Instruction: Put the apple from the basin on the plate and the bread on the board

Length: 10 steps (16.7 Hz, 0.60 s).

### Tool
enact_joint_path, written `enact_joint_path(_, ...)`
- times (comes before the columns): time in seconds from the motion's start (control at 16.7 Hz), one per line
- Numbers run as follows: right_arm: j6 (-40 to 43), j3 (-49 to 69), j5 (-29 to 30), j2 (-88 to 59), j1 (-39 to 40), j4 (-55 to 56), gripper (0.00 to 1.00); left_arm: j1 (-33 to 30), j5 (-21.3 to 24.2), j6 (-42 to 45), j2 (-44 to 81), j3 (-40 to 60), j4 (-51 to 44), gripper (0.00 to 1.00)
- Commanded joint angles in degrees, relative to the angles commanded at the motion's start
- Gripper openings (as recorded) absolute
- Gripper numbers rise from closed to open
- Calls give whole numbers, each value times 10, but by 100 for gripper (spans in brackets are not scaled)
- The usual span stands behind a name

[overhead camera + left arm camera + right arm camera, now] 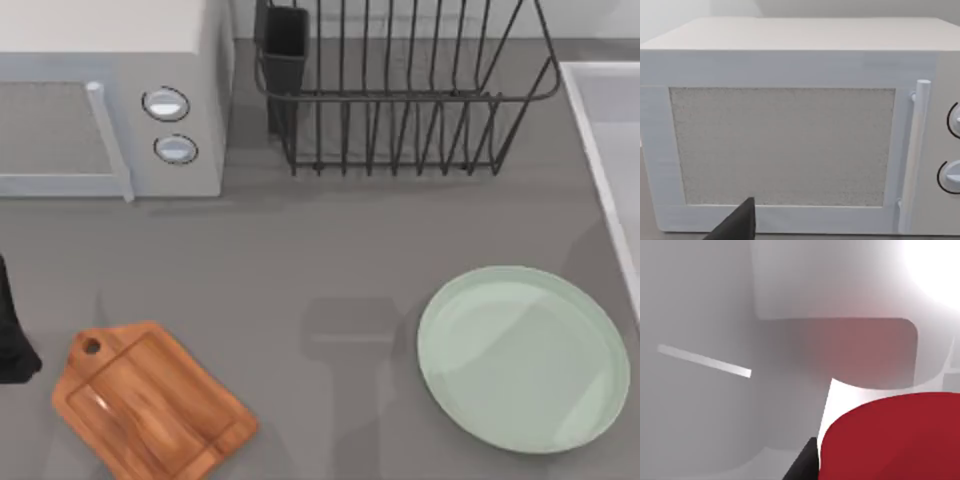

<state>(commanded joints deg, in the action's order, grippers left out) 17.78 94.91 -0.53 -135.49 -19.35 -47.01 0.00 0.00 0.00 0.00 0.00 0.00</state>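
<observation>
Right wrist view has the apple (890,440) looming lower right inside the basin (705,430), likely light, firm, slick, best pinched across its middle; jaws' state I cannot tell

One plate (523,358), one cutting board (150,403), one microwave (110,95), one dish rack (405,90), one basin (608,130), one apple (895,440).

Left arm (12,340) at table's left edge, right hand (802,467) perhaps low
</observation>
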Motion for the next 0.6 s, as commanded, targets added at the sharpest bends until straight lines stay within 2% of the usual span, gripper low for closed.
enact_joint_path(0.24, 1, 38, -1, 51, 0, -92, 0, 0, 0, 0, 0, 0, 0, 100)
enact_joint_path(0.6, 0, 43, -1, 60, 0, -103, 0, 0, 0, 0, 0, 0, 0, 100)
